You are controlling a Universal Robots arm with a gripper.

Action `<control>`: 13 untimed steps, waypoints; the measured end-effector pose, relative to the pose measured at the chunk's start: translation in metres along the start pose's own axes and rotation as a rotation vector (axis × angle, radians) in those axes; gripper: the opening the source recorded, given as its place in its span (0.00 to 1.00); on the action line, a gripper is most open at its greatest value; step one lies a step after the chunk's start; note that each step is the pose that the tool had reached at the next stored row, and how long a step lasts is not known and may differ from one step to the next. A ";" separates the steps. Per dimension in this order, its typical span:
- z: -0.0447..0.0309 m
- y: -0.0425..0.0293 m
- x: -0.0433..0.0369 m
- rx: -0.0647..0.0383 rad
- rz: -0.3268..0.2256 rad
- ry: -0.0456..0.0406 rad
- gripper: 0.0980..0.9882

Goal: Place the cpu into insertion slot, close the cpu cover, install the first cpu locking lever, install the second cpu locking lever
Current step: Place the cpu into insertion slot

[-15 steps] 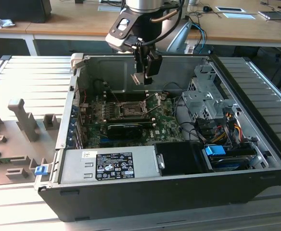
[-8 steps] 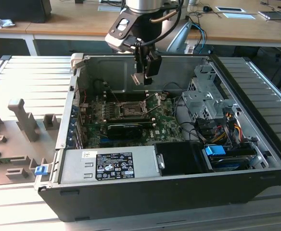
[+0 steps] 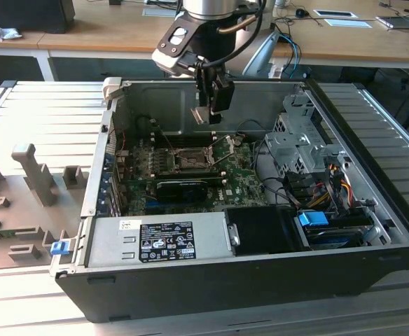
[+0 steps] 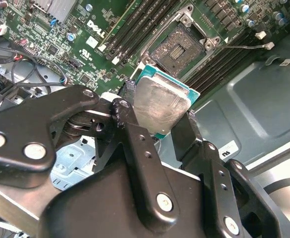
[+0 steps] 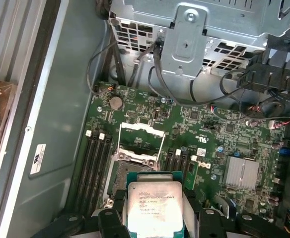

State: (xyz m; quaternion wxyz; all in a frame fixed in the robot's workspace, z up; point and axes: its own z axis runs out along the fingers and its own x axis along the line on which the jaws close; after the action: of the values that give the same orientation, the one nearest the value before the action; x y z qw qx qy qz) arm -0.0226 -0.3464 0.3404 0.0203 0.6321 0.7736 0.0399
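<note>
The gripper (image 3: 209, 110) hangs over an open case (image 3: 211, 280), jaws clamped on the cpu (image 4: 161, 105). In the exterior view, the bare slot (image 3: 190, 160) lies at six o'clock from it, its cover (image 5: 135, 156) raised.

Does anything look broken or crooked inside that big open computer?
Nothing looks broken or spilled. The small silvery square cpu just isn't in its place yet: the black gripper holds it in the air above the empty square insertion slot. The silvery metal cpu cover stands open.
</note>
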 end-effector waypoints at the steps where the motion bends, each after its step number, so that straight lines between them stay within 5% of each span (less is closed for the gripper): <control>1: 0.0001 -0.0001 0.0000 0.000 0.009 -0.0007 0.49; 13: 0.0015 -0.0029 0.0005 -0.001 0.061 -0.0055 0.49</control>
State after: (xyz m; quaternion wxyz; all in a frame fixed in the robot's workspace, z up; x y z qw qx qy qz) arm -0.0255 -0.3464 0.3386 0.0215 0.6554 0.7540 0.0392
